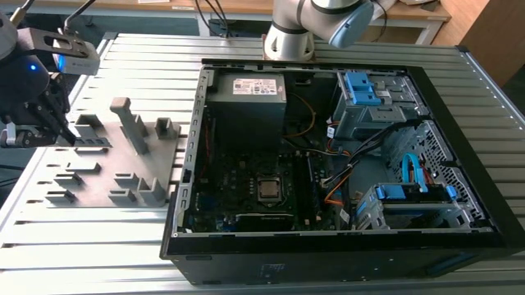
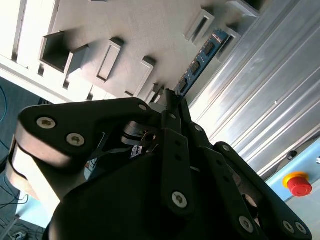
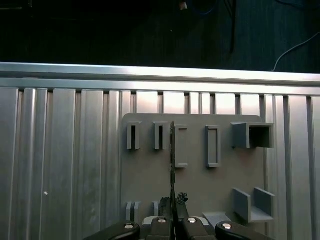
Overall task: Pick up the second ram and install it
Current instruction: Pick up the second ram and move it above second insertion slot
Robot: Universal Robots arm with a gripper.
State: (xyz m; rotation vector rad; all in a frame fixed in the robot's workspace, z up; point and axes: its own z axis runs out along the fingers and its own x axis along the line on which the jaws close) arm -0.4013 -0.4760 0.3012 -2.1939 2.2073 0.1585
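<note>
Black two-finger gripper at the exterior view's left, its fingers clamped tight on the second ram, a thin, long dark memory strip. The strip extends over the flat grey plastic fixture with upright ribs, which lies on the slatted metal table beside the open black computer case; whether the strip touches the fixture cannot be told
</note>
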